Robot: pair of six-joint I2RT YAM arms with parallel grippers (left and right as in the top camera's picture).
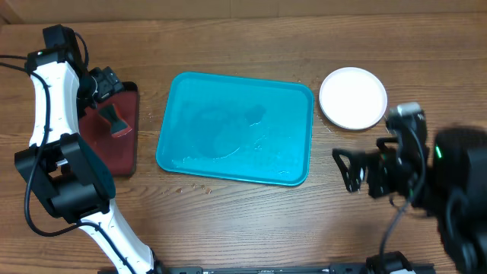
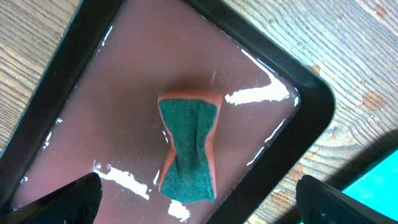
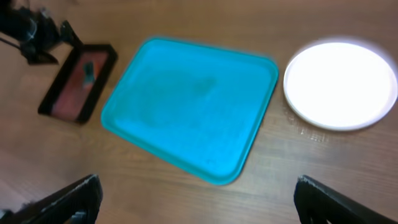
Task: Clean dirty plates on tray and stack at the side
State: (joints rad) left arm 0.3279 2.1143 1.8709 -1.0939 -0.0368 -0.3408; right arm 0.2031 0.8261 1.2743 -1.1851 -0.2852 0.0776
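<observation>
The turquoise tray (image 1: 236, 128) lies in the middle of the table with no plates on it; it also shows in the right wrist view (image 3: 186, 106). A white plate (image 1: 353, 98) sits on the table to the tray's right, and it shows in the right wrist view (image 3: 340, 84). I cannot tell whether other plates lie under it. The light blue and yellow-green plates do not show. My left gripper (image 2: 199, 199) is open above the small dark red tray, empty. My right gripper (image 1: 348, 169) is open and empty, over bare table right of the turquoise tray.
The dark red black-rimmed tray (image 1: 122, 144) at the left holds a green and orange sponge (image 2: 188, 148), also seen from above (image 1: 116, 122). The tray's wet floor (image 2: 112, 124) glistens. The left arm reaches along the table's left side.
</observation>
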